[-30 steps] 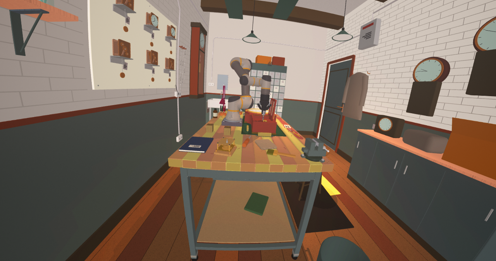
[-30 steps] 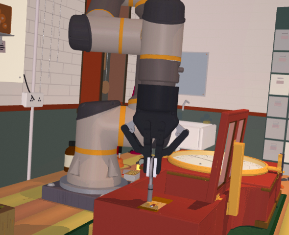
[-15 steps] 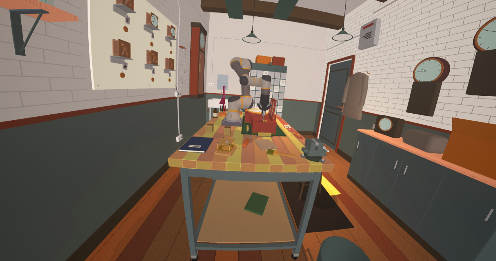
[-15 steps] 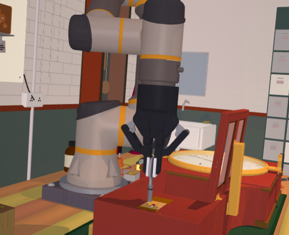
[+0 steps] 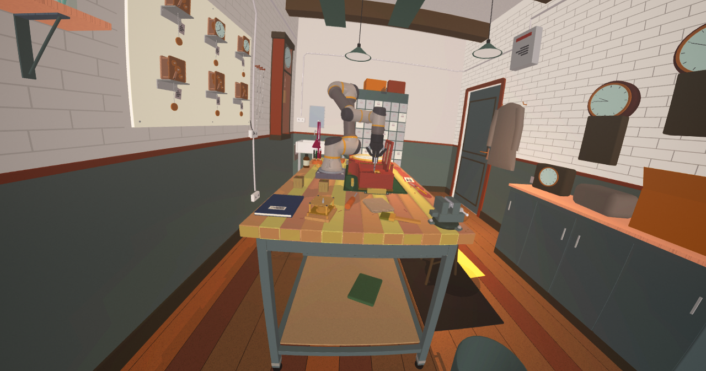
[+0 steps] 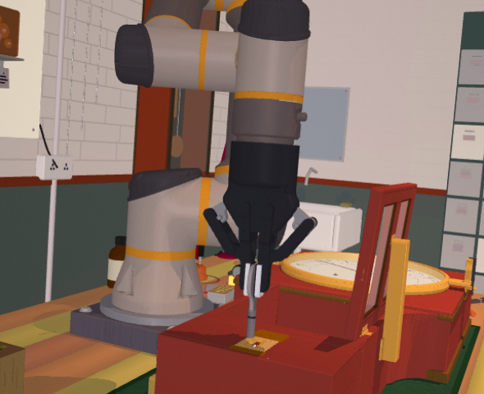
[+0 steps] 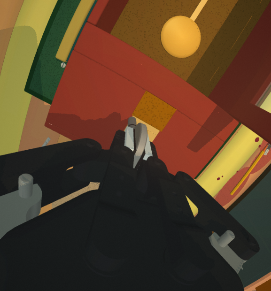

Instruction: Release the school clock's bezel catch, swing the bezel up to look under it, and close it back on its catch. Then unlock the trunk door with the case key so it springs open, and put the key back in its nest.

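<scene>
The red school clock [image 6: 318,322] lies on its back on a green mat at the far end of the bench. Its round dial with the brass bezel [image 6: 365,271] lies flat. The glazed trunk door [image 6: 382,254] stands swung up and open. The pendulum bob [image 7: 180,36] shows inside the trunk. The grey case key [image 6: 251,314] is held upright by my closed gripper [image 6: 253,286], with its tip in the brass lock plate [image 6: 259,342] on the case. The key's bow [image 7: 138,141] shows between the fingers in the wrist camera.
A brown bottle [image 6: 116,261] stands beside my base. On the near half of the bench lie a blue book [image 5: 279,205], a brass movement [image 5: 321,207], a brush [image 5: 395,217] and a vice [image 5: 447,213]. A pencil [image 7: 250,169] lies right of the clock.
</scene>
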Controlling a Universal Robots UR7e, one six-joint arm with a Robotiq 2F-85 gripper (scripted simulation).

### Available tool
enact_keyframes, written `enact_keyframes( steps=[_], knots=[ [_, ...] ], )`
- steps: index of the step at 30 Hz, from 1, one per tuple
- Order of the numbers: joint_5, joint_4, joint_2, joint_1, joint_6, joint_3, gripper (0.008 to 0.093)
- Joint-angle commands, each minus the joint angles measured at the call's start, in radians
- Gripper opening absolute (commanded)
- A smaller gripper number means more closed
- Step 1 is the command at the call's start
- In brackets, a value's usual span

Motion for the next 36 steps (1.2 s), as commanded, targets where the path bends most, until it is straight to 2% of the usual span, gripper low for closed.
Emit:
enact_keyframes(
  steps=[1,36],
  knots=[
    [0.000,0.000,0.000,0.000,0.004,0.000,0.0080],
    [0.000,0.000,0.000,0.000,0.110,0.000,0.0080]
  ],
)
